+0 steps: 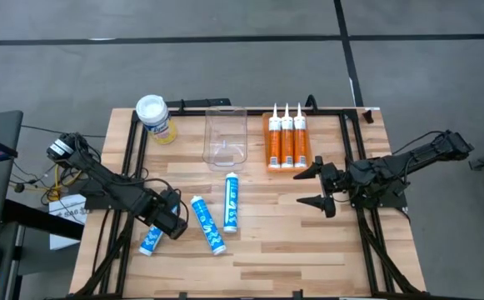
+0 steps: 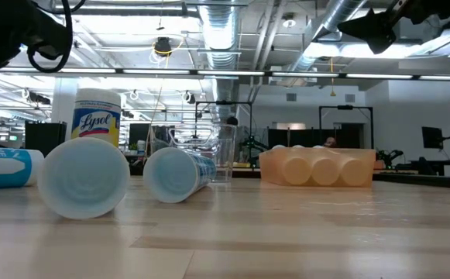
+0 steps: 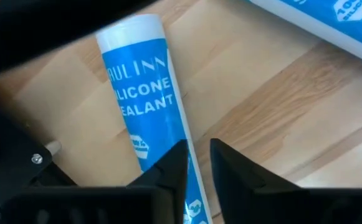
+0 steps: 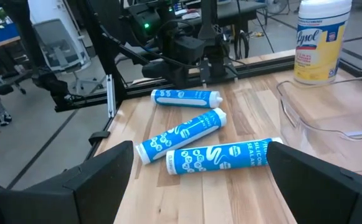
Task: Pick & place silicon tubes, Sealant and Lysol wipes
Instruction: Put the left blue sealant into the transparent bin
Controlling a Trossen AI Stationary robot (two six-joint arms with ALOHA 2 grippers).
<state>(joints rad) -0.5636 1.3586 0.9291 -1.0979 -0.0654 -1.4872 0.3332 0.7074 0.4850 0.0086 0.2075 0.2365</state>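
Three blue silicone sealant tubes lie on their sides on the wooden table [image 1: 308, 242]: a left tube [image 1: 150, 240], a middle tube [image 1: 209, 224] and a right tube [image 1: 231, 202]. Three orange tubes [image 1: 286, 138] lie side by side at the far edge. The Lysol wipes canister [image 1: 156, 117] stands upright at the far left. My left gripper [image 1: 173, 225] is over the left blue tube [image 3: 144, 93], fingers almost together. My right gripper [image 1: 321, 185] is open and empty, right of the tubes. My left gripper points down at the left blue tube, near one end [image 3: 196, 202], its two fingers nearly closed above the tube's printed side. The tube lies flat on the table and runs on under the fingers [image 3: 171, 171]. Whether they touch it I cannot tell.
A clear plastic container [image 1: 226, 136] stands at the far middle, between the canister and the orange tubes. Black frame rails [image 1: 133, 158] run along both table sides. Bare wood lies at the near right [image 1: 333, 258].
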